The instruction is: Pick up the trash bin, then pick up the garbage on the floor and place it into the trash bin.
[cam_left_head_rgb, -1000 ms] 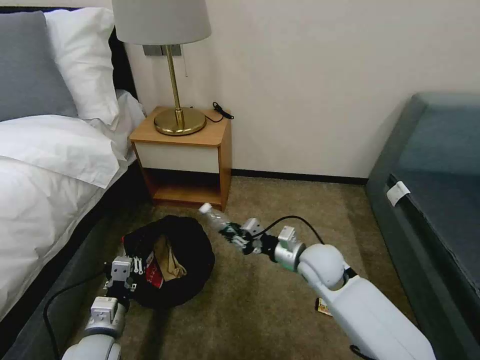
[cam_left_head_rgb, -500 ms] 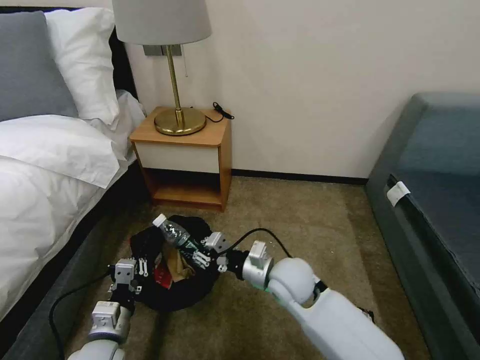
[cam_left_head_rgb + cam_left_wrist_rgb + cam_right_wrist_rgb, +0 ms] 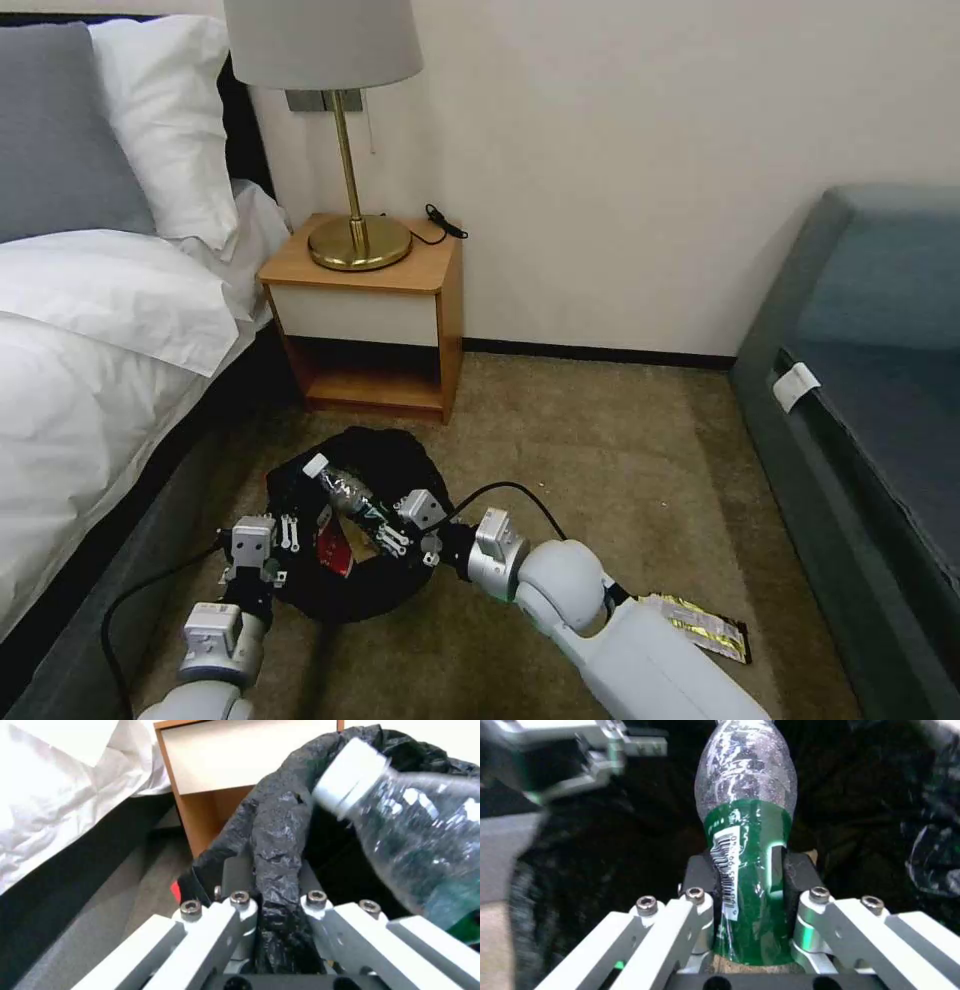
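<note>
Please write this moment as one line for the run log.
left tool: shut on black-lined trash bin rim | right tool: shut on clear green-labelled bottle, over bin | yellow-white wrapper: on carpet

Your head view looks down from above at the trash bin point(image 3: 350, 540); your 2 wrist views sit close, sharing its liner and the bottle point(image 3: 745, 832).

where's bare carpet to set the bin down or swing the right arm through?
Free: carpet between nightstand and sofa, along the wall. Crowded: beside the bed, where left gripper pinches the trash bin liner and right gripper holds the bottle over it. Yellow wrapper lies near the sofa.
</note>
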